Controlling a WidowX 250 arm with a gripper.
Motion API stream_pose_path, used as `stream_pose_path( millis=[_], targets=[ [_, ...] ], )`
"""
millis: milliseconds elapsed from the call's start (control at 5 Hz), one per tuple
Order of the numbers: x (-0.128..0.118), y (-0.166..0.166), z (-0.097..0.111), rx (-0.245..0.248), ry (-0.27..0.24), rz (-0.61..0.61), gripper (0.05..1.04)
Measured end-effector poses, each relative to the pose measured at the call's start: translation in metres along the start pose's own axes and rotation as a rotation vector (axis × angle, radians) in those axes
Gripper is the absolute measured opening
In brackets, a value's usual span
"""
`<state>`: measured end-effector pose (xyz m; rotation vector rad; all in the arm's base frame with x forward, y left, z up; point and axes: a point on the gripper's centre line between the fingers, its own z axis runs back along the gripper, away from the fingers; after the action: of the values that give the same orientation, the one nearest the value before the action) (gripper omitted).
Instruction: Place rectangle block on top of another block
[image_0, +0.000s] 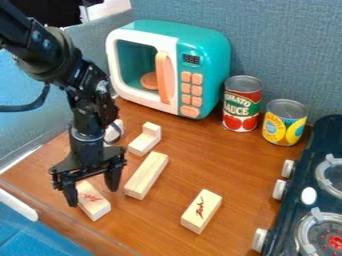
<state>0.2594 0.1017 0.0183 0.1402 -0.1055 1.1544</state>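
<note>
Pale wood right under the black gripper (92, 197), and here's the red-marked rectangular block (94, 204), flat on the table (160, 227), its far end between the fingers! They're spread wide, one either side, and nothing looks gripped. What could spoil it? An off-centre close, for one: the block sits slanted, so one finger might land first and twist it. And the long plain block (146, 175) lies just right of the gripper; a sideways drift could knock it. If that or the marked block (201, 211) well off to the right is the base, a crooked release could tip the stack. Now the writing: red marks on the near block, darker script on the far one, print across the tomato can (242, 104) and pineapple can (284, 123), digits on the toy microwave (202, 69), all but the near block beyond the gripper.
</note>
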Motion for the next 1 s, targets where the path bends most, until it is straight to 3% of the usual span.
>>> stream_pose_path(
  millis=[200,400,600,800,1000],
  targets=[
    [0.004,0.004,-0.003,0.002,0.006,0.035,0.946],
    [0.001,0.004,-0.009,0.012,0.027,-0.025,0.656],
    [0.001,0.006,-0.008,0.019,0.023,-0.027,0.535],
    [-0.002,0.008,-0.009,0.032,0.042,-0.024,0.534],
    [0.004,0.012,0.016,-0.037,0.059,-0.125,0.534]
  ],
)
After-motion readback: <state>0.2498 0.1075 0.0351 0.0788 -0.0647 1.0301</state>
